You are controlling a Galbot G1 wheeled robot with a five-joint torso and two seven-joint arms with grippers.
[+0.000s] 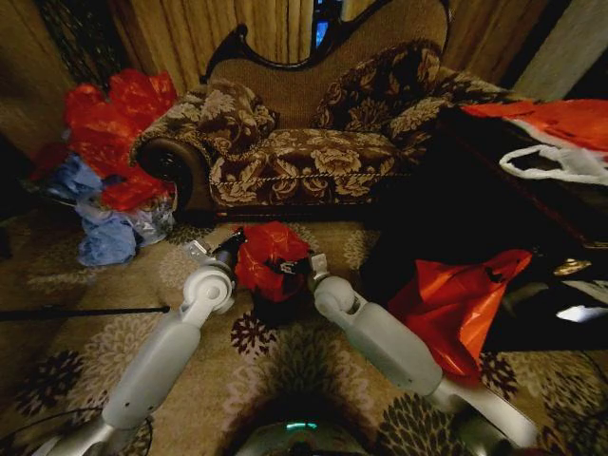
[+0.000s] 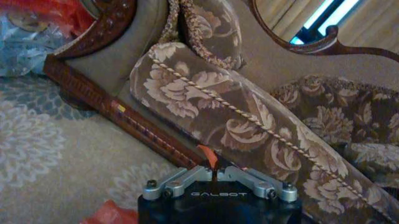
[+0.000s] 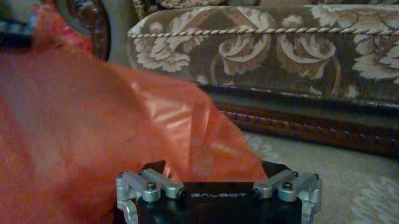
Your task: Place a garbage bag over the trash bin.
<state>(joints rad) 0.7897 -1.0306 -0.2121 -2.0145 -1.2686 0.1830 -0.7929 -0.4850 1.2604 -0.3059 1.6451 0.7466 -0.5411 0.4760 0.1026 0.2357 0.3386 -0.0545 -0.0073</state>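
The garbage bag (image 1: 269, 255), deep red and crinkly, is bunched up between my two grippers just in front of the sofa. Beneath it a dark strip of the trash bin (image 1: 275, 308) shows, standing on the carpet. My left gripper (image 1: 231, 249) is at the bag's left edge and is shut on a thin strip of the red plastic (image 2: 210, 157). My right gripper (image 1: 306, 267) is at the bag's right edge with its jaws spread open. In the right wrist view the bag's film (image 3: 93, 121) billows right in front of it.
The floral sofa (image 1: 313, 152) stands close behind the bin. A heap of red and blue bags (image 1: 109, 161) lies at the left. A flat orange-red bag (image 1: 456, 299) leans by a dark table (image 1: 494, 199) on the right. A thin black rod (image 1: 85, 311) lies on the carpet at the left.
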